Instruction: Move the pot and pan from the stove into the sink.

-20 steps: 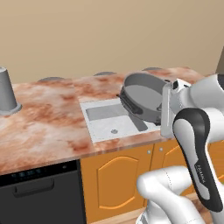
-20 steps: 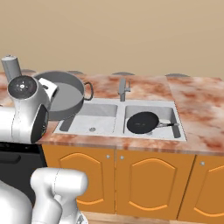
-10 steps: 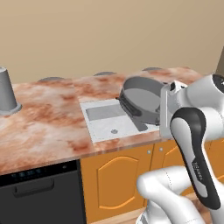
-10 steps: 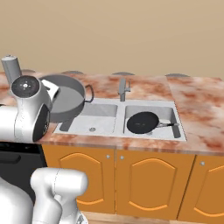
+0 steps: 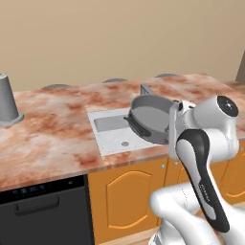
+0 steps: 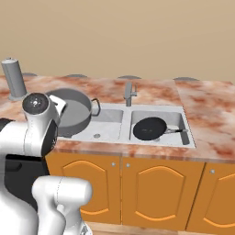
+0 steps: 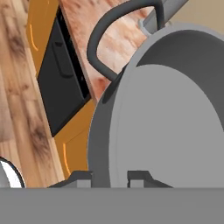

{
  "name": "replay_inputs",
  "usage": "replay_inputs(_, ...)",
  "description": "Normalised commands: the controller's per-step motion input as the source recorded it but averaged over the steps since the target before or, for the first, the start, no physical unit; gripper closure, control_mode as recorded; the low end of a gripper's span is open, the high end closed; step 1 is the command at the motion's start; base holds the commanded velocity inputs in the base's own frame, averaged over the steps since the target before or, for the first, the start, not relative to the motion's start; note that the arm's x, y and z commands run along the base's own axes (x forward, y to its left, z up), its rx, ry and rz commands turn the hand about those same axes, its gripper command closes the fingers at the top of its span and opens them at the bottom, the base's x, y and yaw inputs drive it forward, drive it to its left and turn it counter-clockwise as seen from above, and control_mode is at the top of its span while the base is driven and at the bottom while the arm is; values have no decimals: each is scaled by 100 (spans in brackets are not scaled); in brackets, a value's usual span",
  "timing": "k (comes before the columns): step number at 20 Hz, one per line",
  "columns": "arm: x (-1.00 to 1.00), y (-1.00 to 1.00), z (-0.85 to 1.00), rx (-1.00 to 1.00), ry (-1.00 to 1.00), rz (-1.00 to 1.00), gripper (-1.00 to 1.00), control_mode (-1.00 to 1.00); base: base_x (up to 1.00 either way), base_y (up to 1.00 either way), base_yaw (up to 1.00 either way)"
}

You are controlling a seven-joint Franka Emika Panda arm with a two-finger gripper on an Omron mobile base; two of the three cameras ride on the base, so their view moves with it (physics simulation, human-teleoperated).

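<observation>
My gripper (image 7: 109,177) is shut on the rim of the grey pot (image 7: 175,118), one finger on each side of its wall. The pot (image 5: 150,119) hangs tipped on its side over the left basin of the sink (image 5: 112,131), beside my wrist. From the right, the pot (image 6: 73,112) overlaps the left edge of the sink (image 6: 110,126), one dark loop handle pointing at the faucet (image 6: 129,93). The black pan (image 6: 149,128) lies flat in the right basin, its handle pointing right. The stove is out of view.
A tall tapered grey cylinder (image 5: 5,100) stands on the marble counter at far left. A black dishwasher front (image 5: 43,210) sits under the counter left of the orange cabinet doors (image 6: 151,193). The faucet (image 5: 146,89) rises behind the pot.
The pot, still in my grip, has moved a little lower and towards the sink's left basin. The pan has stayed where it was.
</observation>
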Motion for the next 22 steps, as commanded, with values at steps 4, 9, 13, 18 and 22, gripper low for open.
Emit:
replay_inputs(4,65,0,-32,0,0,0,100,-100,0,0,0)
replay_inputs(9,71,1,-31,0,0,0,100,-100,0,0,0)
replay_inputs(13,69,2,-34,0,0,0,100,-100,0,0,0)
replay_inputs(18,74,7,-33,-1,0,0,100,-100,0,0,0)
replay_inputs(22,79,13,-28,-2,2,-1,100,-100,0,0,0)
